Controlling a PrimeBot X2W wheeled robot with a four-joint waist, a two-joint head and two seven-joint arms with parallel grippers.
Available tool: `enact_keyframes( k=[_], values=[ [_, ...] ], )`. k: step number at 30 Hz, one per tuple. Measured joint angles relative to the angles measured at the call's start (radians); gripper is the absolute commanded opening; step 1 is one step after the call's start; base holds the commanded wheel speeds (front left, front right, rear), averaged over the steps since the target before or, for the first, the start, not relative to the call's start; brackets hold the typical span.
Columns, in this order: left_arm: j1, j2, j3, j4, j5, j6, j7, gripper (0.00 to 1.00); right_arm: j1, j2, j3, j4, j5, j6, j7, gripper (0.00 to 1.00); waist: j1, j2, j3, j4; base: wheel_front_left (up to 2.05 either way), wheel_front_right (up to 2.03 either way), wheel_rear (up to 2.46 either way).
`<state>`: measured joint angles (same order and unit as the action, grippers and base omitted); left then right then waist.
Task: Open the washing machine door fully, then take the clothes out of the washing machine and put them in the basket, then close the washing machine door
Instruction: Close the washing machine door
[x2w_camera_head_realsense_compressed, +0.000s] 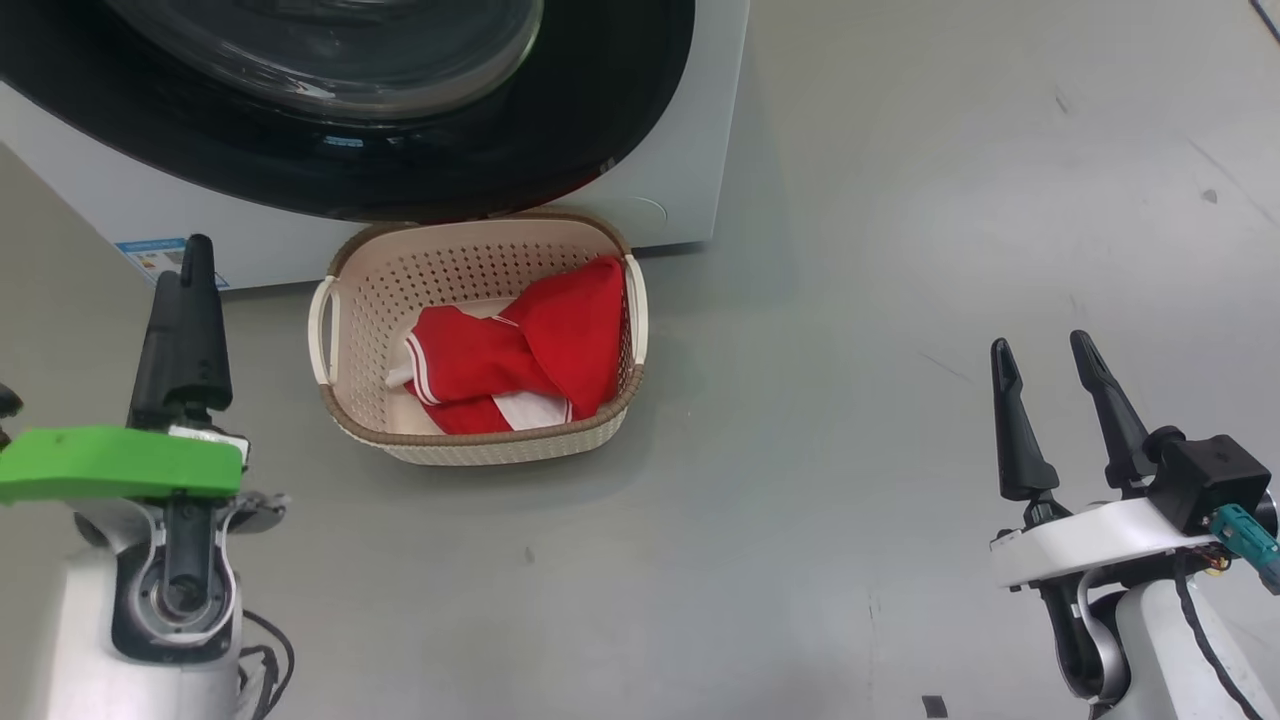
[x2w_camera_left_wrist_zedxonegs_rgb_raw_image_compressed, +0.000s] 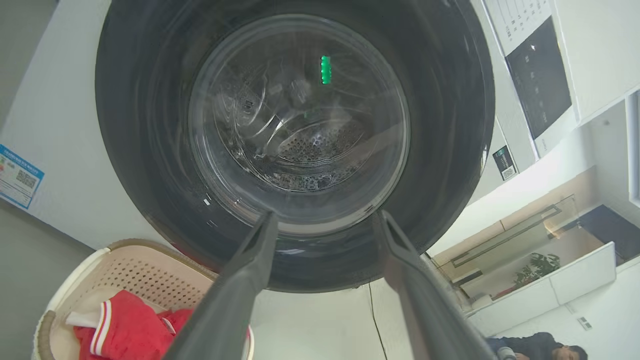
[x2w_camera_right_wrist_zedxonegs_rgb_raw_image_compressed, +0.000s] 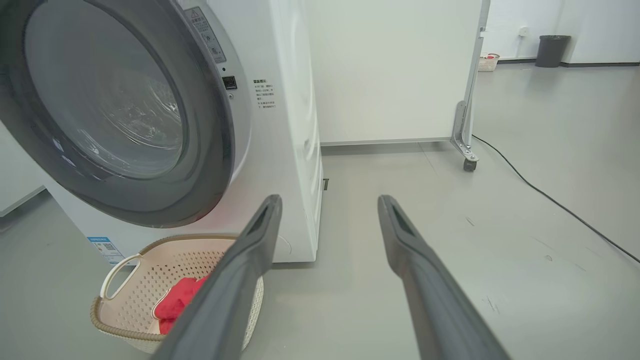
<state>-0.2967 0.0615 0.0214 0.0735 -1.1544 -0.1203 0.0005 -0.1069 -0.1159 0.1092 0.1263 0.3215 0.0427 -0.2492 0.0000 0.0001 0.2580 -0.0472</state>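
A test lab in an office-like building rather than a home: a white washing machine (x2w_camera_right_wrist_zedxonegs_rgb_raw_image_compressed: 295, 125) stands on a smooth grey floor (x2w_camera_right_wrist_zedxonegs_rgb_raw_image_compressed: 500, 210) beside a wheeled white partition (x2w_camera_right_wrist_zedxonegs_rgb_raw_image_compressed: 390, 70), a loose cable (x2w_camera_right_wrist_zedxonegs_rgb_raw_image_compressed: 550, 200) and a dark waste bin (x2w_camera_right_wrist_zedxonegs_rgb_raw_image_compressed: 550, 50). A low white counter (x2w_camera_left_wrist_zedxonegs_rgb_raw_image_compressed: 550, 295) and potted plant (x2w_camera_left_wrist_zedxonegs_rgb_raw_image_compressed: 537, 267) show beyond.

Head looks down; both wrists share the basket (x2w_camera_head_realsense_compressed: 470, 445).

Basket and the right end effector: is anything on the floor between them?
No. In the head view, bare grey floor stretches from the basket to the right end effector.
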Motion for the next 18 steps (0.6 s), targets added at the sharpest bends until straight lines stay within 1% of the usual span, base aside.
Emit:
enact_keyframes(
  k=[6, 10, 13, 18],
  values=[
    [0.077, 0.089, -0.086, -0.039, 0.238, -0.001, -0.086, 1.00, 0.023, -0.005, -0.001, -0.001, -0.009, 0.000, 0.000, 1.00, 0.0000, 0.0000, -0.042, 0.025, 0.00, 0.00, 0.00],
    [0.133, 0.128, -0.106, -0.041, 0.383, -0.001, -0.144, 1.00, 0.038, -0.008, -0.001, -0.001, -0.011, 0.000, 0.000, 1.00, 0.0000, 0.0000, -0.067, 0.037, 0.00, 0.00, 0.00],
    [0.170, 0.146, -0.123, -0.043, 0.463, 0.001, -0.174, 1.00, 0.048, -0.009, -0.001, -0.005, -0.012, -0.001, 0.000, 1.00, 0.0000, 0.0000, -0.083, 0.045, 0.00, 0.00, 0.00],
    [0.221, 0.160, -0.154, -0.042, 0.565, 0.047, -0.201, 1.00, 0.075, -0.010, -0.001, -0.009, -0.014, -0.003, 0.000, 1.00, 0.0000, 0.0000, -0.105, 0.053, 0.00, 0.00, 0.00]
  ],
)
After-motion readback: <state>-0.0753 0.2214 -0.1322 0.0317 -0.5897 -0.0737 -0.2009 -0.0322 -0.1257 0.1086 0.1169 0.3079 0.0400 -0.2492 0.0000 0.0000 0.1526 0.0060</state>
